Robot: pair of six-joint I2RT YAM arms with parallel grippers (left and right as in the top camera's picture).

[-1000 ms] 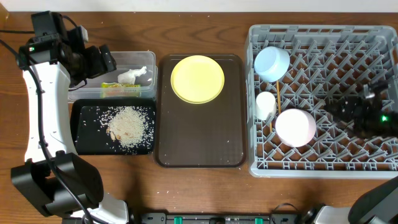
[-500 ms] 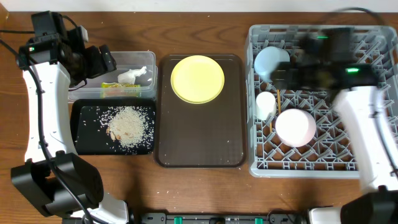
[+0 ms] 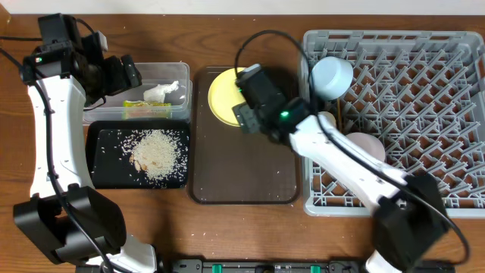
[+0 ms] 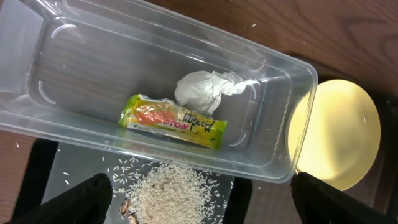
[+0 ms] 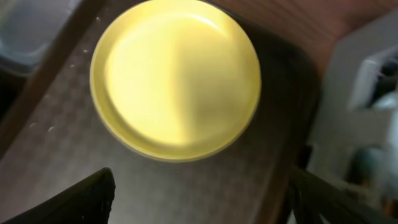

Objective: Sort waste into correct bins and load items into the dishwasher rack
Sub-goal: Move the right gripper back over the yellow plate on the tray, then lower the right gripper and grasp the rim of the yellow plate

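The yellow plate (image 3: 221, 97) (image 5: 177, 78) lies at the far end of the brown tray (image 3: 242, 174). My right gripper (image 3: 248, 102) (image 5: 199, 202) hovers open over its right part, holding nothing. My left gripper (image 3: 123, 73) (image 4: 205, 205) hangs open above the clear tub (image 3: 151, 74) (image 4: 74, 68), which holds the yellow-green wrapper (image 3: 142, 108) (image 4: 173, 121) and the white tissue (image 3: 164, 92) (image 4: 205, 90). Rice (image 3: 155, 154) (image 4: 171, 196) lies heaped on the black tray (image 3: 102, 174). In the grey rack (image 3: 424, 68) sit the light blue bowl (image 3: 332, 76), the white bowl (image 3: 367, 142) and the white cup (image 3: 327, 119), both partly behind my right arm.
The brown tray fills the gap between the bins and the rack, whose grey wall (image 5: 367, 93) stands close on the right of my right gripper. Bare wooden table (image 3: 227, 227) runs along the near edge. My left arm's white link (image 3: 49, 129) stretches down the left side.
My right arm has swung from the rack's right side leftward to above the yellow plate. My left arm has not moved.
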